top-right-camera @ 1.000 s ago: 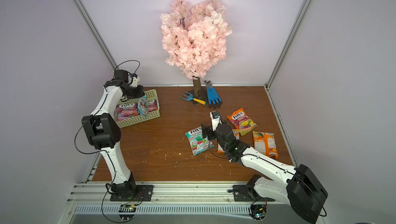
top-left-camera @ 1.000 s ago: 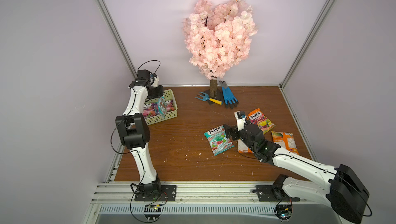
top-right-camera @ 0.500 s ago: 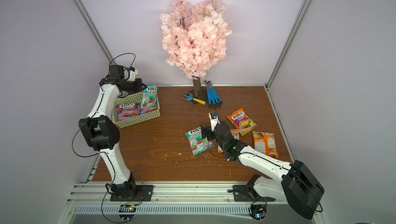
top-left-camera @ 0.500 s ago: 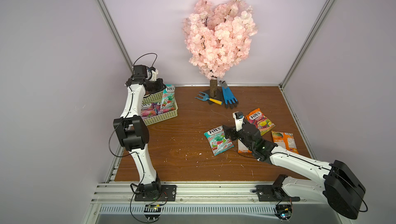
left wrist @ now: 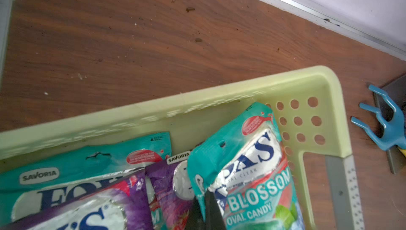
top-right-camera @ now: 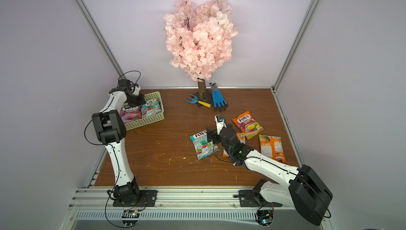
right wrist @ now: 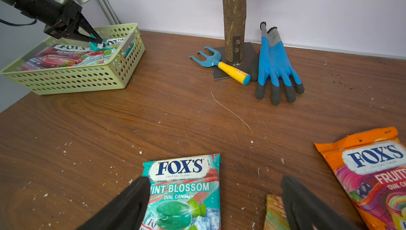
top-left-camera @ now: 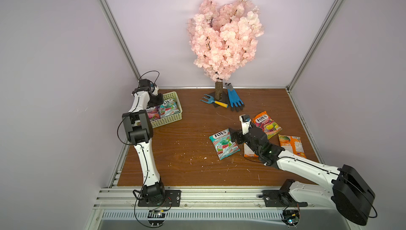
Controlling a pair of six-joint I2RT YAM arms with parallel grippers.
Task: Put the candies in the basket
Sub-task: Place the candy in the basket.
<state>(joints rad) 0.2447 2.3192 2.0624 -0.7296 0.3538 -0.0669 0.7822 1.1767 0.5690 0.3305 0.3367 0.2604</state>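
Observation:
The pale yellow-green basket (top-left-camera: 170,122) (top-right-camera: 147,122) (left wrist: 219,99) (right wrist: 77,81) stands at the far left of the table. It holds candies: purple bags (top-left-camera: 152,113) (left wrist: 98,213) and teal bags (top-left-camera: 169,108) (top-right-camera: 151,108) (left wrist: 252,163). My left gripper (top-left-camera: 162,104) (left wrist: 205,198) (right wrist: 96,41) is shut on one teal bag's top corner. My right gripper (top-left-camera: 238,139) (right wrist: 215,193) is open low over the table. It sits between another teal bag (top-left-camera: 223,144) (right wrist: 186,187) and an orange bag (top-left-camera: 249,152) (right wrist: 274,211), holding nothing. Two more orange bags (top-left-camera: 267,124) (top-left-camera: 292,145) lie to its right.
A pink blossom tree (top-left-camera: 224,42) stands at the back middle on a metal foot. A blue hand fork (top-left-camera: 212,101) and two blue gloves (top-left-camera: 234,99) lie beside its trunk. Walls and metal rails close in the table. White crumbs dot the wood.
My left gripper had lifted the teal bag over the basket's far side. It has come back down, and the bag now lies in the basket. My right arm has barely moved.

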